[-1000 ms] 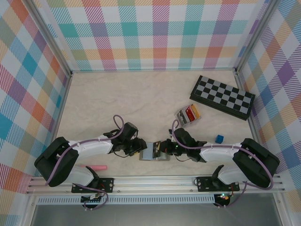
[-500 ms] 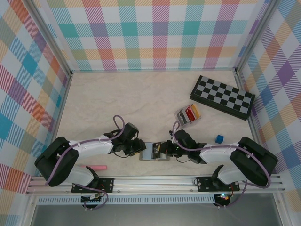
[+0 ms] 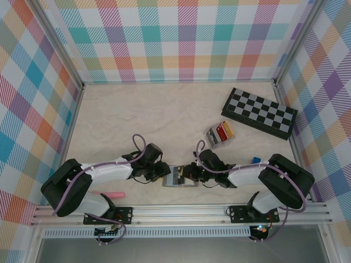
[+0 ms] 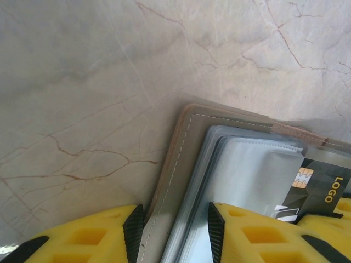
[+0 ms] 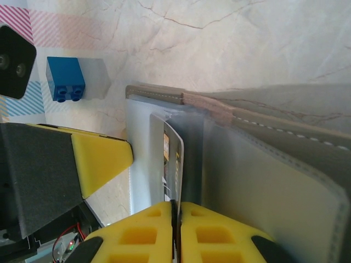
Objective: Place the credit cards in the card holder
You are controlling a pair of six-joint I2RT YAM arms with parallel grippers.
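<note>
**Both grippers meet at the card holder near the front of the table**

From above, the left gripper point(image 3: 163, 176) and the right gripper point(image 3: 190, 172) are seen facing each other across the grey card holder point(image 3: 178, 178), which lies flat on the marbled table point(image 3: 153, 115) just ahead of the arm bases. At this height the holder is partly covered by both grippers, and how the fingers sit is too small to read.

More detail is given by the left wrist view. The left gripper point(image 4: 173, 222) is partly open at the card holder point(image 4: 175, 159), with one yellow finger on each side of the cover's stitched edge. A black card point(image 4: 321, 183) with a gold chip and the word "LOGO" is seen at the right edge, cut off by the frame.

In the right wrist view, the right gripper point(image 5: 175, 211) is pressed closed on the black card point(image 5: 171, 159). The card is seen nearly edge-on, standing in a sleeve of the card holder point(image 5: 285, 170). How deep it sits cannot be told. A blue block point(image 5: 66, 79) lies beyond.

Further back on the right, more credit cards point(image 3: 224, 130), red and yellow among them, stand in a small tray point(image 3: 211, 137) beside a chequered board point(image 3: 259, 113).
</note>
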